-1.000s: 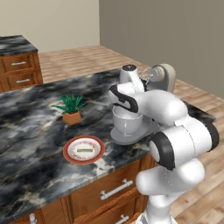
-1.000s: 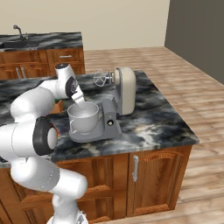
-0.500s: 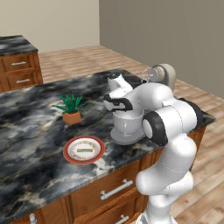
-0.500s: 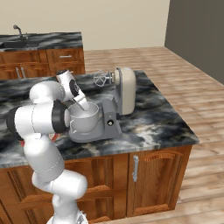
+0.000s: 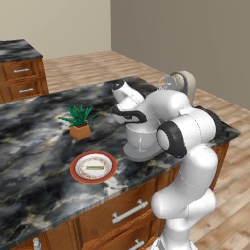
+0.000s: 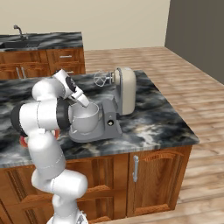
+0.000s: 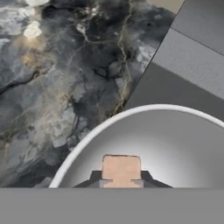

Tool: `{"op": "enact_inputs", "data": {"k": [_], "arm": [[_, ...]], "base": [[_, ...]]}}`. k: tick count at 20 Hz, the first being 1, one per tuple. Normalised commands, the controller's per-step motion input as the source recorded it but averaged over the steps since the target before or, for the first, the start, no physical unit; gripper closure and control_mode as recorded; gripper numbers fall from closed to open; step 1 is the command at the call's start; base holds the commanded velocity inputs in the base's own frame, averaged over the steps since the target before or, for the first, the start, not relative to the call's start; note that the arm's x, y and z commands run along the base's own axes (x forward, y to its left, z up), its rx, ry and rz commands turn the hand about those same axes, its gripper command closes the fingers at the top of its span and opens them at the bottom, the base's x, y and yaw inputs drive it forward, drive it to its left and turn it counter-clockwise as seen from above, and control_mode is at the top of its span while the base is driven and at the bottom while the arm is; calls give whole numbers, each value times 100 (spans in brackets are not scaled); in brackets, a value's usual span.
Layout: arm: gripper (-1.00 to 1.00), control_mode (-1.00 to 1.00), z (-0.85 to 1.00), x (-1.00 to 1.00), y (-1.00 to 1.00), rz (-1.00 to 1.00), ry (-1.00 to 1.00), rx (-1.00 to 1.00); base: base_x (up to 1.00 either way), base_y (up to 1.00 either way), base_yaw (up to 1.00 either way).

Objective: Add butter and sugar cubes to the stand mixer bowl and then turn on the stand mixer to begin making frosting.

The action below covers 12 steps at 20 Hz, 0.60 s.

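Hand view: we see our gripper [image 7: 120, 183] with fingers clamped on a tan sugar cube [image 7: 120, 169] above the stand mixer bowl [image 7: 175, 144]; in the left base view, the butter [image 5: 94, 167] lies on the plate [image 5: 78, 173].

Before me, the dark marbled stone surface [image 5: 39, 132] carries a grey stand mixer [image 6: 114, 109], a round red-rimmed plate [image 5: 93, 167] and a small potted green plant [image 5: 79, 120] (all well apart).

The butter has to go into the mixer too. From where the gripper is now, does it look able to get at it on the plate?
Not right now. The butter lies exposed on the plate, nothing over it; but the gripper, above the stand mixer bowl, is shut on a sugar cube.
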Motion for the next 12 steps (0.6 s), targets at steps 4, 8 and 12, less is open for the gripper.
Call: {"op": "enact_inputs", "data": {"k": [4,8,12], "arm": [[-100,-100,-34,0,-6,0,0,-4],[-100,-100,-2,-7,-12,0,-7,0],[-100,-100,2,-27,-11,1,-9,3]], "base": [[0,0,0],[0,0,0],[0,0,0]]}}
